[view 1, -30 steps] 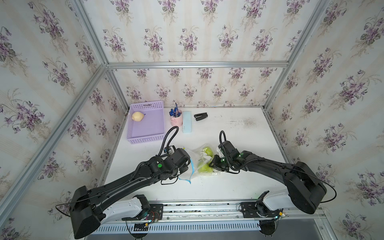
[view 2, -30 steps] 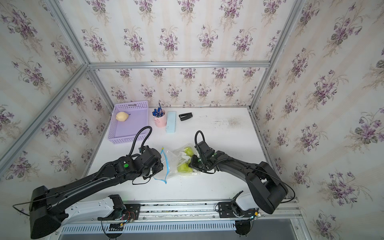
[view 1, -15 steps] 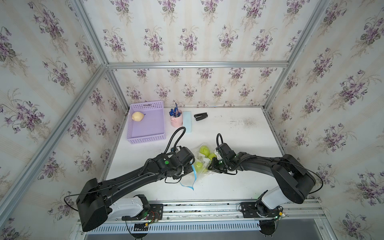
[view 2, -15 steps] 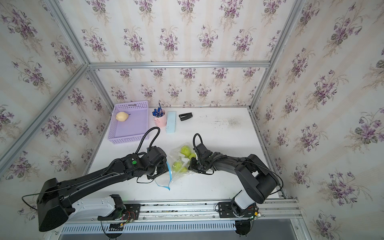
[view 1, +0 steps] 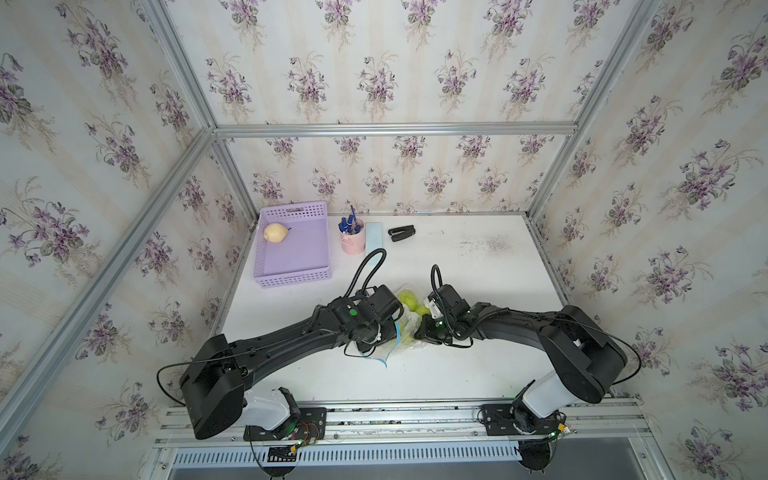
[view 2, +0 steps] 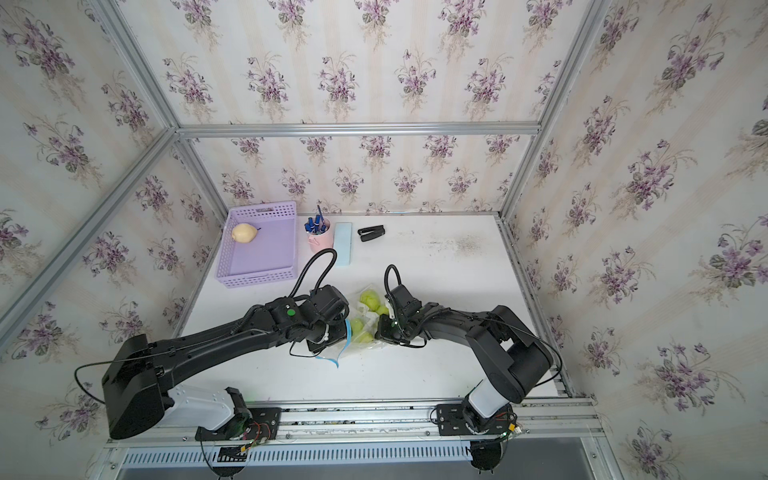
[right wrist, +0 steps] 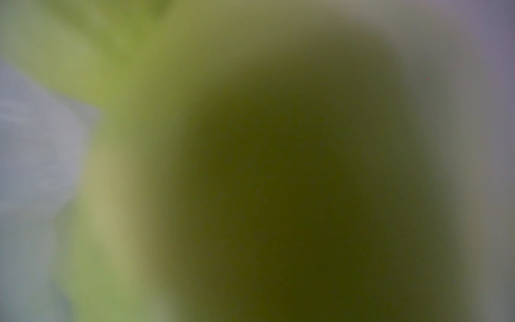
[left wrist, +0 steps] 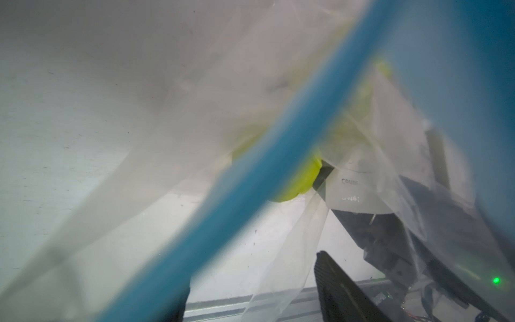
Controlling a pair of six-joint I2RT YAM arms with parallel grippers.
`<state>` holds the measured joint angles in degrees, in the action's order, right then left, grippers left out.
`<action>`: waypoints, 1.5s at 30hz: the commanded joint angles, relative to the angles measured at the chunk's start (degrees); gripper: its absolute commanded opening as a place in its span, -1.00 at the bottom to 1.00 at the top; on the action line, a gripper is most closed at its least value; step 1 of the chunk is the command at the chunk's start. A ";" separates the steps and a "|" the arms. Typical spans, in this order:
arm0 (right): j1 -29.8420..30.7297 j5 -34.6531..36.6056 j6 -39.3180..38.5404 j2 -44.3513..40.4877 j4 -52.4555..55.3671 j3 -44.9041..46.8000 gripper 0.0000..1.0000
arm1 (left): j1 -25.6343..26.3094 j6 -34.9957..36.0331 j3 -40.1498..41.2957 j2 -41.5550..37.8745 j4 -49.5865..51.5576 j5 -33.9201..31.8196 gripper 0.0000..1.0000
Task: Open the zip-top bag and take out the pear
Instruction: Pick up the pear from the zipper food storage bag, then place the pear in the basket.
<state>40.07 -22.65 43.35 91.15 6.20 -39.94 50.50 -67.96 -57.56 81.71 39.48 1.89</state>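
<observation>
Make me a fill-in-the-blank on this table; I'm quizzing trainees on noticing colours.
The yellow pear lies in the ____ basket. The pens stand in a ____ cup. The fruits inside the zip-top bag are ____. The stapler is ____.
Missing: purple, pink, green, black.

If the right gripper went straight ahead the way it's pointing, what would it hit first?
Most likely a green pear inside the zip-top bag: blurred green fills the right wrist view, and in a top view the right gripper sits right at the bag. Depth is unclear.
</observation>
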 commanded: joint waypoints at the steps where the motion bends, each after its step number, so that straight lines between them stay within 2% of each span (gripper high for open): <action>1: -0.06 -0.94 -1.70 1.06 0.29 -0.69 -0.76 | -0.79 2.49 -1.38 4.21 -2.10 -0.64 0.50; 4: -0.02 -0.33 -2.93 1.46 1.64 -1.58 -0.77 | -1.24 4.14 -2.51 7.68 -3.40 1.89 0.51; 9: 0.00 -0.70 -3.93 1.81 1.80 -1.99 -0.81 | -1.37 5.08 -2.39 10.10 -2.83 1.73 0.61; 11: -0.02 -1.46 -4.00 1.91 0.95 -1.85 -0.81 | -1.46 4.79 -1.10 10.78 -6.58 3.41 0.65; 16: -0.01 -3.18 -4.99 2.28 -0.16 -2.09 -0.85 | -1.37 6.26 -3.45 14.61 -6.01 3.58 0.66; 19: 0.15 -4.76 -5.28 3.03 -0.84 -2.33 -0.86 | -1.46 7.80 -4.86 16.03 -4.70 2.62 0.65; 21: 0.18 -4.85 -5.04 3.30 -1.12 -2.40 -0.88 | -1.87 8.94 -5.53 15.94 -3.35 1.60 0.48; 23: 0.18 -4.79 -4.82 3.41 -0.75 -2.50 -0.88 | -2.24 10.08 -5.50 14.61 -2.48 0.96 0.20; 25: 0.19 -4.33 -4.94 3.51 0.04 -3.06 -0.88 | -2.48 11.46 -5.79 12.54 -0.87 -0.24 0.01; 29: 0.13 -3.65 -4.59 3.81 0.65 -3.38 -0.88 | -3.34 14.97 -6.16 9.04 1.25 0.42 -0.18; 37: -0.43 0.36 -2.16 4.06 3.12 -3.67 -0.89 | -5.05 18.80 -8.09 3.59 8.23 5.35 -0.07; 45: -1.16 3.70 0.93 2.14 3.27 -4.27 -0.88 | -15.29 21.17 -7.62 -11.91 15.11 17.76 -0.06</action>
<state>38.98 -21.45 42.48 94.11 8.34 -43.75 37.23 -48.86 -64.71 72.86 50.78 13.26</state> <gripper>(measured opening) 0.062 0.511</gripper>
